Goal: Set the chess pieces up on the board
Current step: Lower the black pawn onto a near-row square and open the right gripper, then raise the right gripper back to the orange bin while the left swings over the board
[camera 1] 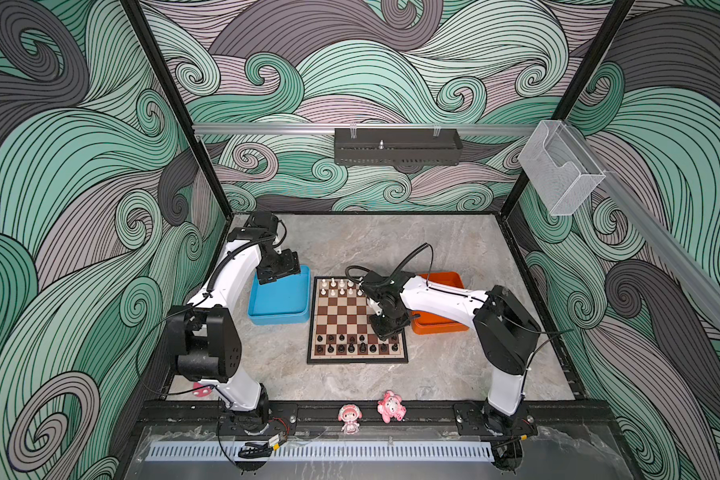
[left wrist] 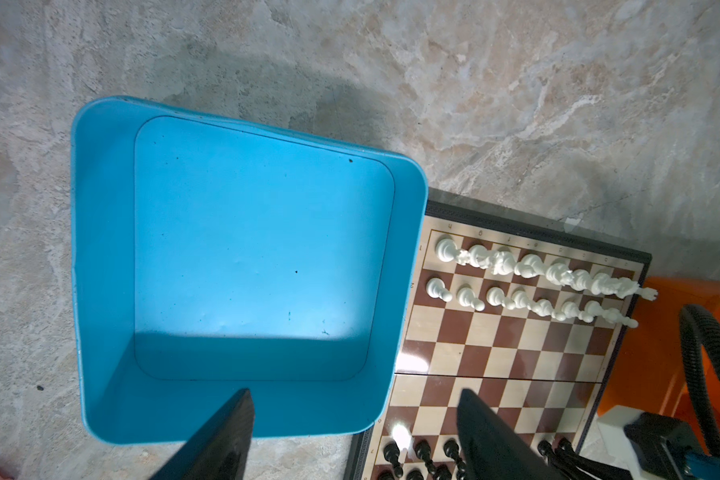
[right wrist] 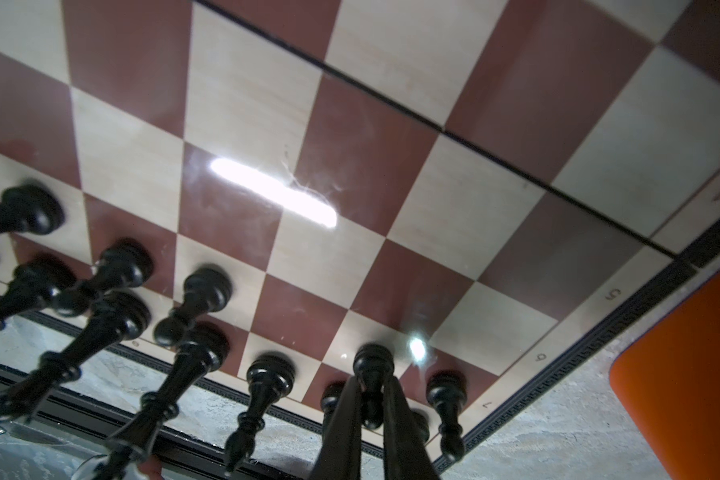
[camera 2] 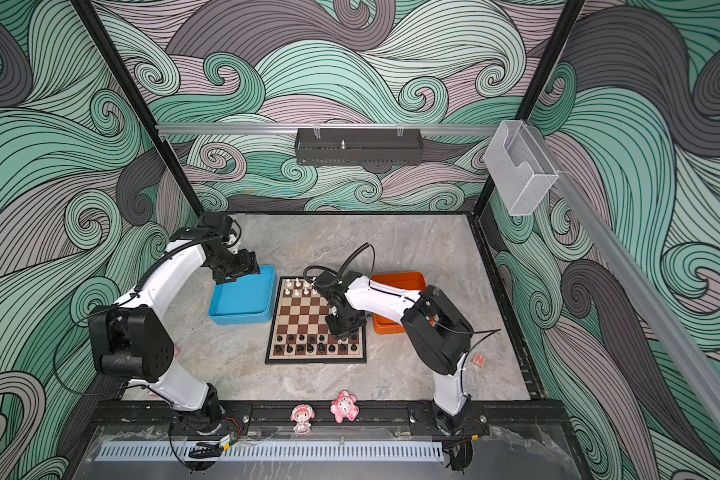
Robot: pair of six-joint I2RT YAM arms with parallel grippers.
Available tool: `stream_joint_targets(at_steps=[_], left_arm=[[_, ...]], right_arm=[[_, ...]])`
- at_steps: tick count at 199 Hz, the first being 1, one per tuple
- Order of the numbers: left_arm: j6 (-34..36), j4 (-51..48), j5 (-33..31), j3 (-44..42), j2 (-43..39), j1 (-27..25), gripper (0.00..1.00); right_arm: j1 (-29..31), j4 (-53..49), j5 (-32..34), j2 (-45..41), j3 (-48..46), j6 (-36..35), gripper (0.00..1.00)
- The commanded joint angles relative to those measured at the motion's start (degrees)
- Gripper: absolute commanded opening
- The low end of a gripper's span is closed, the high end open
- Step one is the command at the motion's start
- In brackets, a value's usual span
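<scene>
Fingers of the right gripper (right wrist: 371, 384) are pressed onto a black pawn (right wrist: 373, 360), which stands upright on a cream square of the board (camera 1: 344, 316). The left gripper (left wrist: 355, 392) is held spread wide above the blue tray (left wrist: 100, 249), with nothing between its jaws. Glossy turned white pieces (left wrist: 528, 266) are set in 2 rows at the far end, black pieces (camera 1: 341, 348) in 2 rows at the near end. 2 smooth plastic trays are seen, the orange tray (camera 1: 441, 329) opposite the blue, flanking the board on marbled stone.

Chess pieces (left wrist: 438, 289) on board (left wrist: 495, 353), between trays (left wrist: 100, 249)
</scene>
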Motion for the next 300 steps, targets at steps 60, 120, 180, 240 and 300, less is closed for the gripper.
stream_joint_targets(at_steps=[60,120,180,240,300], left_arm=[[-0.5,-0.4,0.1,0.1,0.4,0.5,0.79],[-0.5,-0.5,0.0,-0.1,0.4,0.4,0.79],[-0.5,-0.5,0.0,0.0,0.3,0.5,0.79],[-0.5,-0.5,-0.2,0.2,-0.2,0.4,0.79],[-0.4,-0.9,-0.3,1.1,-0.3,0.5,0.79]], right_arm=[[0.2,-1.1,0.2,1.2,1.5,-0.2,0.12],[0.3,-1.1,0.2,1.3,1.5,-0.4,0.18],[0.2,-1.3,0.6,-0.2,1.9,-0.1,0.29],[0.2,-3.8,2.0,-2.8,4.7,-0.2,0.32],[-2.8,-6.5,3.6,-6.6,8.7,-1.1,0.38]])
